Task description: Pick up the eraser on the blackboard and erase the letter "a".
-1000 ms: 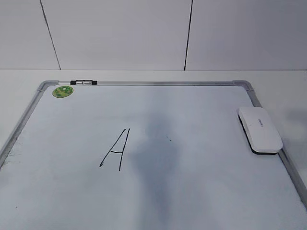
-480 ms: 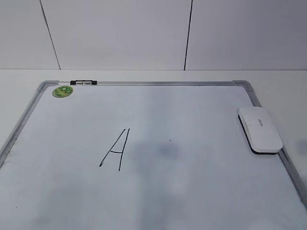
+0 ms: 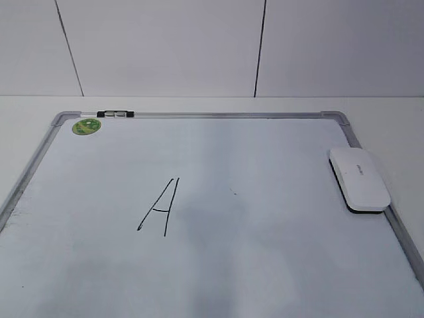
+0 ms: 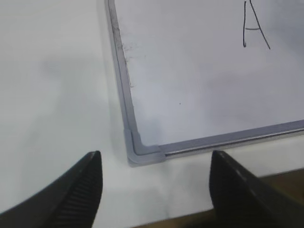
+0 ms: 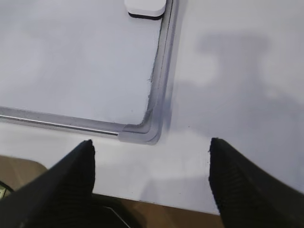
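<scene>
The blackboard [image 3: 278,146] is a white board in a grey frame, lying flat on the white table. The eraser [image 3: 359,179], a white oblong block on a dark base, rests on the board's right edge; its near end also shows in the right wrist view [image 5: 145,7]. A large black capital "A" [image 3: 159,207] stands left of the middle. It is the letter "a" to erase. My left gripper [image 4: 155,154] hangs open and empty over the table by the board's near left corner [image 4: 142,152]. My right gripper [image 5: 151,142] hangs open and empty by the near right corner [image 5: 142,130].
A round green sticker [image 3: 87,126] and a small clip [image 3: 114,114] sit at the board's far left corner. A white panelled wall [image 3: 165,46] rises behind the table. The table's near edge [image 5: 180,202] runs just under both grippers. Neither arm shows in the exterior view.
A dark shadow over the middle of the board has faded away. The eraser, the board and the capital "A" have not moved.
</scene>
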Tool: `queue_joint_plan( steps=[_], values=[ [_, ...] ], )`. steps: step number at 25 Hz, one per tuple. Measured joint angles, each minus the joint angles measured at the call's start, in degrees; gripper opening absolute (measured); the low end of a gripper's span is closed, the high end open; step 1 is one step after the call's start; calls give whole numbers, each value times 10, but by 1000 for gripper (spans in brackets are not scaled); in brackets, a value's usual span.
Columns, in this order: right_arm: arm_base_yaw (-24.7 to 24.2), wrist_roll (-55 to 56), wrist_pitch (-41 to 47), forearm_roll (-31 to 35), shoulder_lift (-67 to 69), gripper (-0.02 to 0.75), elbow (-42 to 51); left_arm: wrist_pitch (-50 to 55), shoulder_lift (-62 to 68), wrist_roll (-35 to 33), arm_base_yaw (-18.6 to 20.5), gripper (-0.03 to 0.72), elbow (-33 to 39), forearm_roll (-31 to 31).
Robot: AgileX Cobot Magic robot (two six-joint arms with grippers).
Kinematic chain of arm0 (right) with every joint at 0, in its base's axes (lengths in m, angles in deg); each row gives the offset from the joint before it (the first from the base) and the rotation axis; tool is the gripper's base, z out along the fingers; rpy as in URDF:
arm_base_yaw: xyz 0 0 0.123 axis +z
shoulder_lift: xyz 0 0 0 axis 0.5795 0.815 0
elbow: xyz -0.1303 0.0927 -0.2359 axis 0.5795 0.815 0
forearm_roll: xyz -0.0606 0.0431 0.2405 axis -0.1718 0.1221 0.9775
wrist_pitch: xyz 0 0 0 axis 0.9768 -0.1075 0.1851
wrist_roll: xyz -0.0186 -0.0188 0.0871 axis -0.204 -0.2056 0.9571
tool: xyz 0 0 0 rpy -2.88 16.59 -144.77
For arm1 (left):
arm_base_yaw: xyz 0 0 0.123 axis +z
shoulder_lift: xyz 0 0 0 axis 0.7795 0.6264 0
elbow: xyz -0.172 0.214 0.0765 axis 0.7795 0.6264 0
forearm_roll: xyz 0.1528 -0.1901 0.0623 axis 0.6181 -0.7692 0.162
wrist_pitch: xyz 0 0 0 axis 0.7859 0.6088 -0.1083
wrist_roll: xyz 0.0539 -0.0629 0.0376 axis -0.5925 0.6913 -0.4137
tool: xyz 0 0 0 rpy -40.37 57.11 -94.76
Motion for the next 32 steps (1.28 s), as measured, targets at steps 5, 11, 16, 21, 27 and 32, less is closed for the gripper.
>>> queue_joint_plan(
  steps=[5,11,16,21,27,32],
  values=[
    [0,-1,-31,-11,-5,593,9,-33,-13,-15,0,529,9,1],
    [0,-5,-59,-18,-5,593,26,-63,-13,-30,0,529,19,1],
    [0,-6,-62,-18,-5,593,26,-75,-13,-30,0,529,26,1],
    [0,-6,-64,-19,-5,593,26,-81,-13,-30,0,526,27,1],
    [0,-7,-65,-19,-5,593,26,-81,-13,-30,0,519,27,1],
    [0,-7,-65,-19,-5,593,26,-81,-13,-30,0,504,27,1]
  ],
)
